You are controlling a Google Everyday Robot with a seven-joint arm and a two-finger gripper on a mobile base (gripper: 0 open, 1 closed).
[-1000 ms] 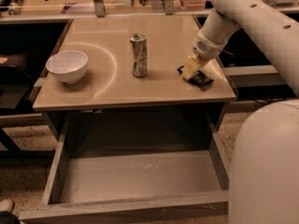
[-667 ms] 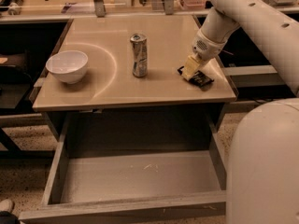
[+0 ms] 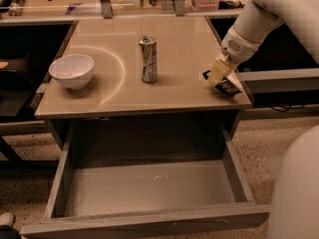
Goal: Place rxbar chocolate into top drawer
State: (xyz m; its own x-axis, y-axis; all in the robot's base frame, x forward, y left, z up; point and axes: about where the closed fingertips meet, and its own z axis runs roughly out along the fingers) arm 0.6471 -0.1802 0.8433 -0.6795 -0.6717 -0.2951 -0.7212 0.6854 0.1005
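Rxbar (image 3: 229, 87) is bound for the drawer (image 3: 149, 222), which stands pulled out nearest the camera, below the front edge of the worktop (image 3: 184, 44), with its pale floor in full view. One level up, the bar hangs tilted at the worktop's right front corner, close to the edge and roughly above the drawer's right side.

The tool (image 3: 218, 73) is down on the bar's left end, reaching in from the arm (image 3: 259, 19) at the upper right. It is already clamped on the wrapper.

The step in hand looks like the lift. To do it well, the tool should hold the bar firmly, since a flat wrapper slips easily. The bar should rise clear of the worktop, come forward past the front edge, and go down inside the drawer away from its right wall. Letting go low should keep it from bouncing.

Farther back, the can (image 3: 148, 59) stands upright near the middle, well apart from the bar. The bowl (image 3: 71, 70) sits at the far left. Neither seems to lie in the path.
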